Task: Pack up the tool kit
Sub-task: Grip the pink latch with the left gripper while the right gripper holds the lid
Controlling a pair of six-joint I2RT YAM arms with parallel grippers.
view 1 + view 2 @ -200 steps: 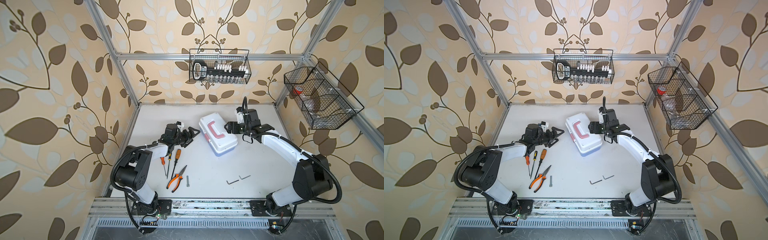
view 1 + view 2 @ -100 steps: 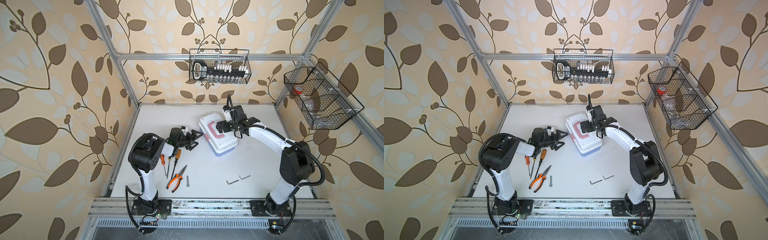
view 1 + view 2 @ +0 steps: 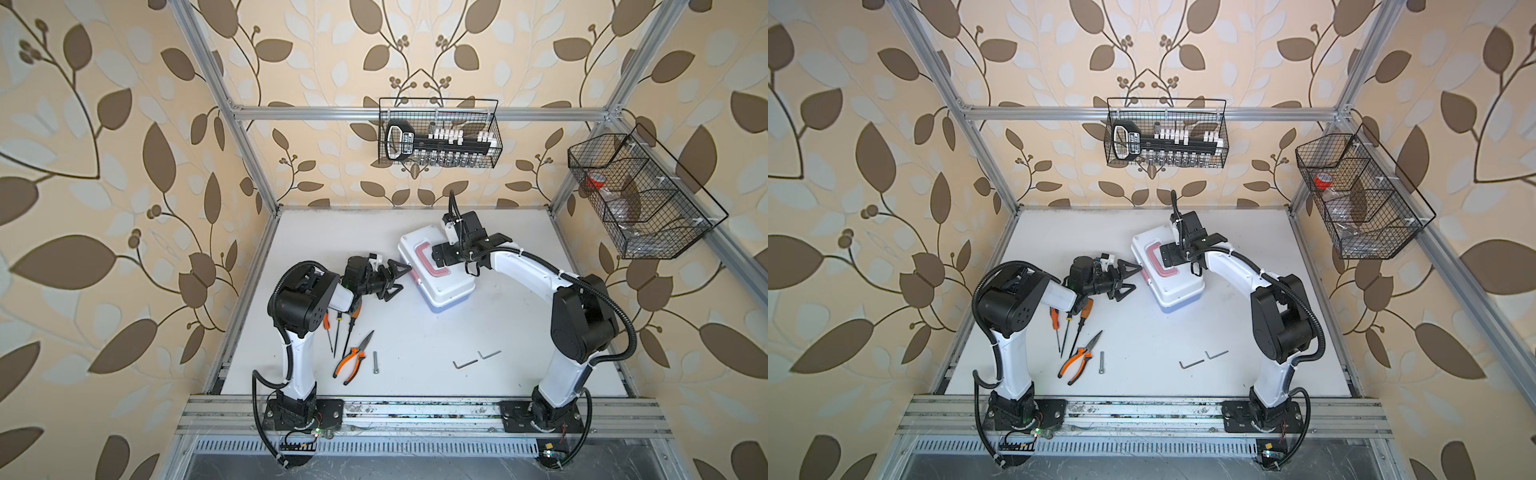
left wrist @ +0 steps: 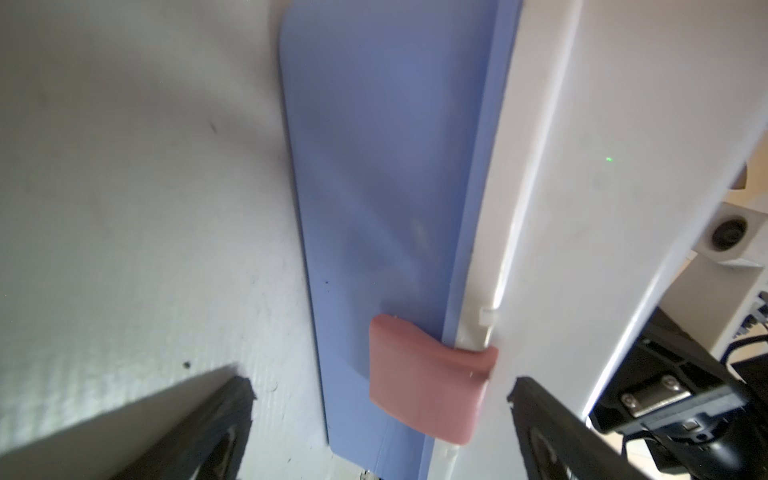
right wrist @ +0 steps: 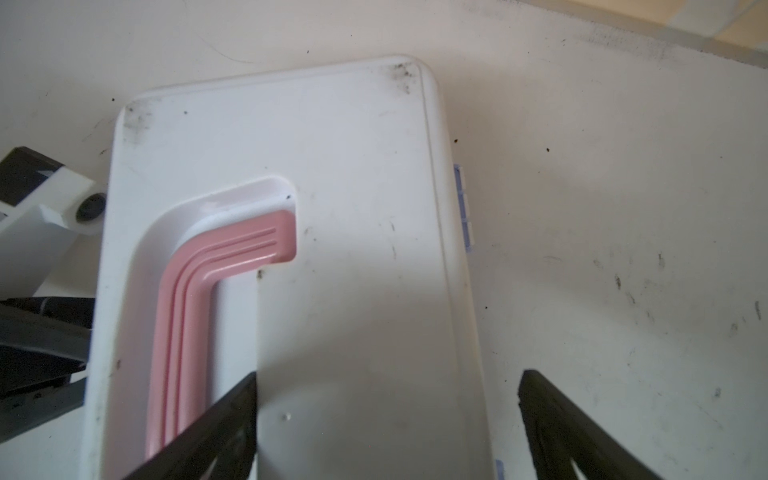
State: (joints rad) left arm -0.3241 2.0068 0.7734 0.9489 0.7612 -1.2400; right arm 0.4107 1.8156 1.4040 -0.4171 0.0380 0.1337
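No text, brand or number is legible to me in any view. One label, pale marks on the looped end of the black plastic socket holder [image 3: 401, 143] in the rear black wire basket [image 3: 436, 99], is too small to read.

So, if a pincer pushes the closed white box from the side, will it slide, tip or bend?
The box is low and wide, lying flat on the table, so it would probably slide rather than tip. Its moulded plastic lid looks stiff, and smooth enough to slip. The pink latch appears shut, so the lid likely stays down.
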